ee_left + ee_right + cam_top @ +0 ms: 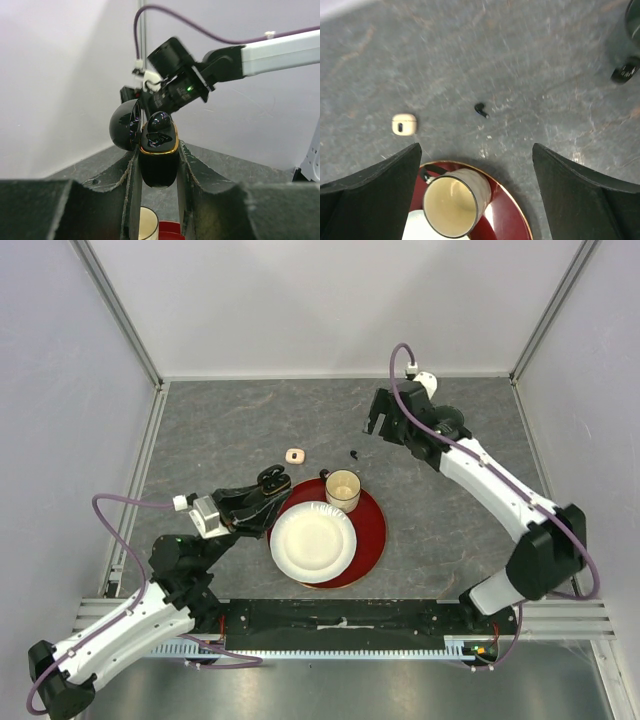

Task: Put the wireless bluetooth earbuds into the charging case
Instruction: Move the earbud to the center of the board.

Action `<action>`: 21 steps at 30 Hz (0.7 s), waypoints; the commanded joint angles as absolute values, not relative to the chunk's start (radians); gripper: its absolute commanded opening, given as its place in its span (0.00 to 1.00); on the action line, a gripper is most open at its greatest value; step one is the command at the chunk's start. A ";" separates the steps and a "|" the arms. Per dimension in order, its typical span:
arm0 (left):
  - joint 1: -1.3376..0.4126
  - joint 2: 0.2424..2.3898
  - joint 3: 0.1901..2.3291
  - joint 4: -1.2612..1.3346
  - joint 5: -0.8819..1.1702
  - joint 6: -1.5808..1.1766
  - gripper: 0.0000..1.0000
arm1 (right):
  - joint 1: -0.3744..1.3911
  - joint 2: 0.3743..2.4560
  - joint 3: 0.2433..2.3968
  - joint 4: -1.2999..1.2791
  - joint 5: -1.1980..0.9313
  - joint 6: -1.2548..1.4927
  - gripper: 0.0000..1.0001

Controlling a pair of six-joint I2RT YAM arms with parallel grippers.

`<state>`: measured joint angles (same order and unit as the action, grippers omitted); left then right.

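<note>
the left gripper (266,486) is pinched tight on a black charging case (159,155) with a gold rim, its lid (125,125) swung open to one side. it sits just left of the cup (343,489), over the edge of the red tray (372,530). glossy black shapes fill the top of the case, and whether an earbud sits inside cannot be told. the lower sides of the case are hidden between the fingers (200,180). one black earbud (480,109) lies on the grey table (230,420) just beyond the cup, apart from it; in the top view it is only a dark speck. a small cream object (403,124) with a dark spot lies beyond the cup and to its left, too small to name. the right gripper (476,150) hangs above the table beyond the cup, jaws spread wide, holding nothing. a white paper plate (313,540) lies on the tray on the near side of the cup, and only a sliver of it shows in the right wrist view. a black shape at the upper right edge of that view is cropped and blurred.
</note>
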<state>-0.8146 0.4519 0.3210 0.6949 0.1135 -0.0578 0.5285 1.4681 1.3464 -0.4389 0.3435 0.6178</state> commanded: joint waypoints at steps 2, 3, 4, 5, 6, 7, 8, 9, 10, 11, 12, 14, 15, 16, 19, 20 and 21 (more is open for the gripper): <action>-0.810 0.446 0.382 0.646 0.110 -0.017 0.02 | 0.489 1.586 1.420 -0.500 0.230 0.727 0.98; -0.811 0.448 0.385 0.640 0.109 -0.023 0.02 | 0.488 1.623 1.425 -0.494 0.227 0.729 0.97; -0.811 0.451 0.388 0.640 0.107 -0.037 0.02 | 0.485 1.643 1.440 -0.491 0.219 0.727 0.97; -0.811 0.459 0.390 0.638 0.107 -0.041 0.02 | 0.485 1.664 1.451 -0.489 0.213 0.712 0.95; -0.811 0.459 0.394 0.637 0.101 -0.046 0.02 | 0.485 1.713 1.462 -0.486 0.189 0.700 0.94; -0.811 0.460 0.394 0.632 0.097 -0.057 0.02 | 0.485 1.738 1.483 -0.480 0.173 0.684 0.93; -0.811 0.460 0.394 0.632 0.084 -0.061 0.02 | 0.485 1.765 1.496 -0.483 0.157 0.667 0.88; -0.811 0.460 0.394 0.632 0.078 -0.064 0.02 | 0.483 1.814 1.509 -0.483 0.122 0.652 0.86; -0.811 0.459 0.394 0.632 0.072 -0.071 0.02 | 0.485 1.836 1.525 -0.479 0.100 0.640 0.84; -0.811 0.459 0.394 0.630 0.065 -0.072 0.02 | 0.485 1.860 1.540 -0.479 0.091 0.626 0.80; -0.811 0.457 0.393 0.629 0.060 -0.075 0.02 | 0.485 1.903 1.557 -0.485 0.091 0.606 0.78; -0.811 0.454 0.397 0.618 0.057 -0.081 0.02 | 0.486 1.936 1.586 -0.485 0.106 0.588 0.75; -0.811 0.454 0.399 0.615 0.055 -0.086 0.02 | 0.486 1.962 1.604 -0.483 0.113 0.565 0.73; -0.811 0.453 0.399 0.611 0.054 -0.089 0.02 | 0.486 1.979 1.617 -0.486 0.114 0.554 0.71; -0.813 0.460 0.399 0.607 0.048 -0.098 0.02 | 0.485 2.025 1.660 -0.489 0.094 0.485 0.66; -0.811 0.459 0.399 0.607 0.043 -0.100 0.02 | 0.485 2.046 1.669 -0.489 0.089 0.468 0.66; -0.811 0.463 0.399 0.606 0.043 -0.104 0.02 | 0.485 2.057 1.687 -0.492 0.080 0.434 0.66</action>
